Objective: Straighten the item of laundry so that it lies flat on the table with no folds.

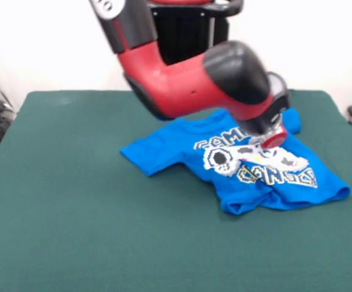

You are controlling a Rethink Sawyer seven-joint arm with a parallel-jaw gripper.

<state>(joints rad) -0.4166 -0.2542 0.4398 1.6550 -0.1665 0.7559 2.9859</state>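
Sawyer's single gripper (265, 141) sits low over the chest of the shirt, and we cannot tell whether it is parted or closed, since the arm's bulky black and red wrist covers it from the camera across the table. We count one item of laundry (236, 167), a bright blue short-sleeved T-shirt, lying on the table (72, 213) toward the picture's right and somewhat toward the far side. We see its front facing up, with one white-grey pixel game-controller print (224, 159) between two rows of white block lettering. The upper row is partly hidden by the arm. One sleeve spreads out toward the picture's left, ending in a point, and a second blue flap shows at the upper right beside the wrist. The hem edge nearest the camera is bunched and turned over in a thick fold, and the lower right corner looks rounded and rumpled, so the shirt is not lying flat. We count one red and black arm (188, 79), which comes down from the top of the picture and crosses above the shirt's upper edge. One dark green table fills most of the scene, bare around the shirt on every side. Behind it stands a pale wall (42, 42).
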